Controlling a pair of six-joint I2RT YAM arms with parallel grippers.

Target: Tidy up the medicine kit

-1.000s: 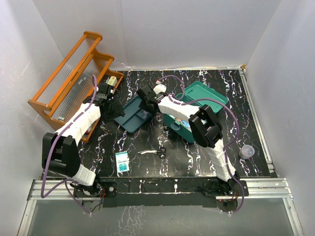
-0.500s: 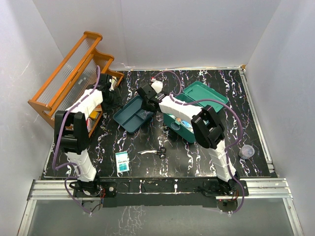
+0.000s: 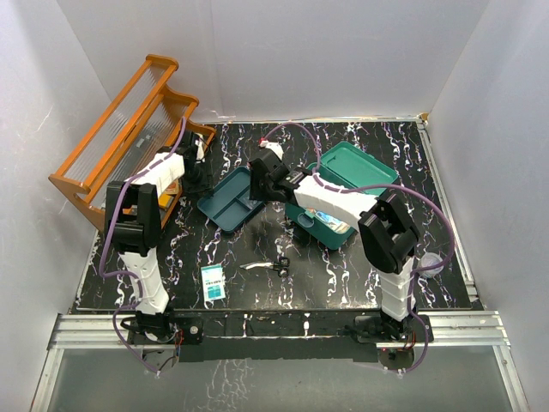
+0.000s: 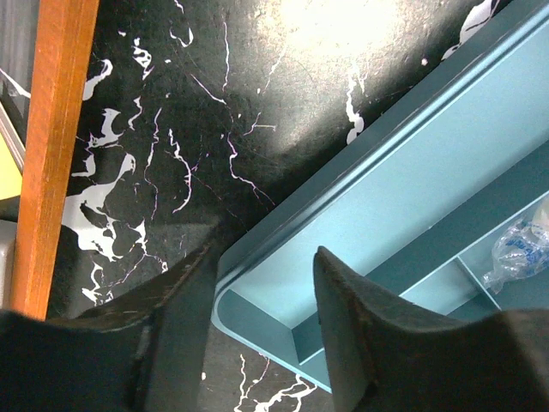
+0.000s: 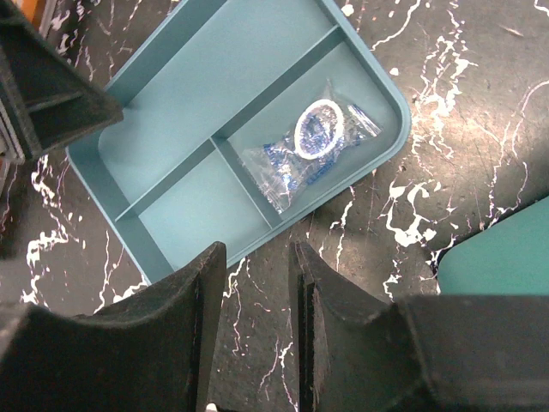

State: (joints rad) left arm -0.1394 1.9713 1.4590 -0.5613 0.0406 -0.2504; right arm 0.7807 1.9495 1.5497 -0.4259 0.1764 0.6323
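The teal medicine kit [image 3: 358, 163] lies open at the back right, its lower part holding a printed packet [image 3: 331, 226]; its corner shows in the right wrist view [image 5: 502, 257]. A teal divided tray [image 3: 225, 206] lies to its left. My left gripper [image 3: 202, 178] is open and straddles the tray's left corner rim [image 4: 257, 257], one finger outside and one inside. My right gripper [image 3: 260, 182] is open and empty, well above the table [image 5: 257, 249] beside the tray's [image 5: 171, 137] edge. A clear bag with blue pieces and a white ring [image 5: 313, 142] lies in one tray compartment.
An orange wooden rack [image 3: 129, 129] stands at the back left, its rail close to my left gripper [image 4: 51, 154]. A green-white sachet [image 3: 213, 283] and a small black-and-white item [image 3: 270, 266] lie near the front. A clear round thing [image 3: 437, 262] lies by the right arm.
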